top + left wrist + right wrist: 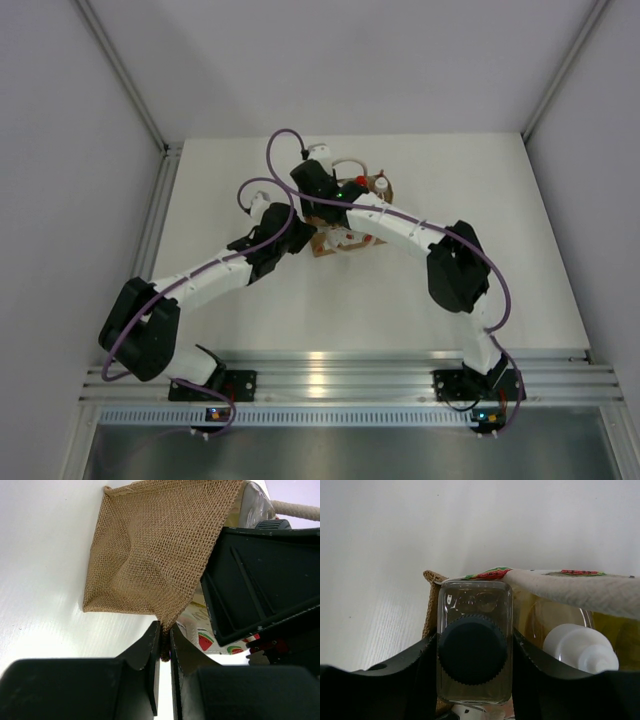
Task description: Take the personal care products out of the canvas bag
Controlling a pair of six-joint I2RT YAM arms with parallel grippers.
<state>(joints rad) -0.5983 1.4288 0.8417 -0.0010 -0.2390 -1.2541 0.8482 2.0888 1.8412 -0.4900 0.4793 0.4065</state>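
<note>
Tan canvas pinched, clear bottle clamped.
The canvas bag [150, 550], on the table [250, 330], is held by a fabric edge in the closed left gripper [164, 642]; the clear squarish bottle [475, 600] is gripped at the bag's mouth by the right gripper [475, 652], a white-capped bottle [580, 645] beside it.

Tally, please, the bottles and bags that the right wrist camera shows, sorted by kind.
clear bottle with dark cap: 1
bottle with white cap: 1
canvas bag: 1
Total: 3
</note>
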